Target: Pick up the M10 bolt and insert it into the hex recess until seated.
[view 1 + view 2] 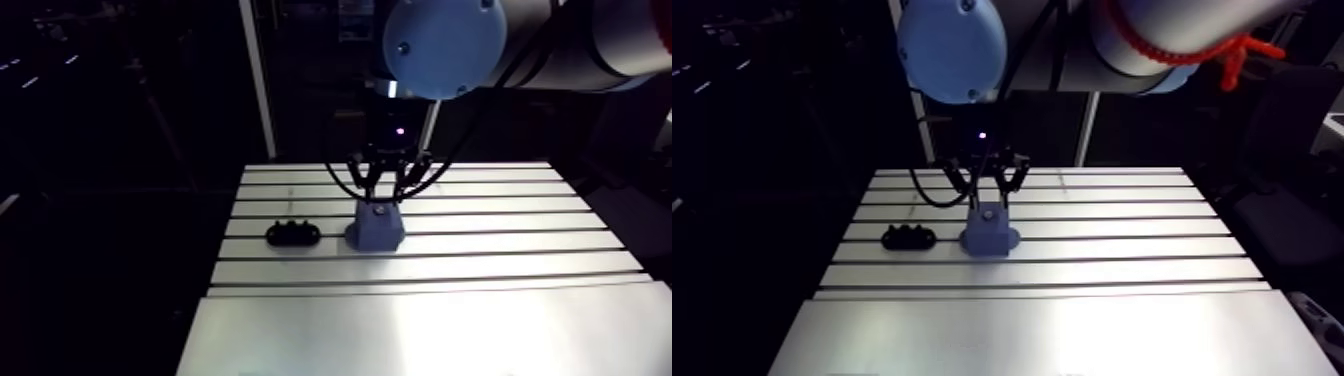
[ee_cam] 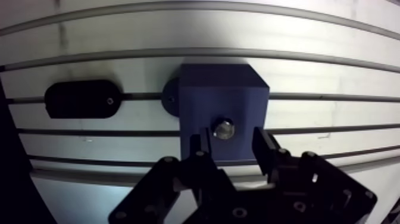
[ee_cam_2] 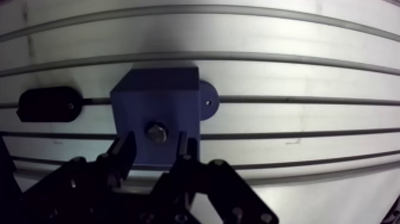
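A dark blue block stands on the slotted aluminium table, with a round mounting tab on each of two opposite sides. The silver bolt sits head-up in the recess on the block's top face. My gripper hangs just over the block, open, with one finger on each side of the bolt and a clear gap to it on both sides. In the arm view the gripper comes straight down onto the block.
A flat black oval holder lies on the table beside the block, on the same slot line; in the arm view this holder is left of the block. A smooth metal plate covers the table's near part.
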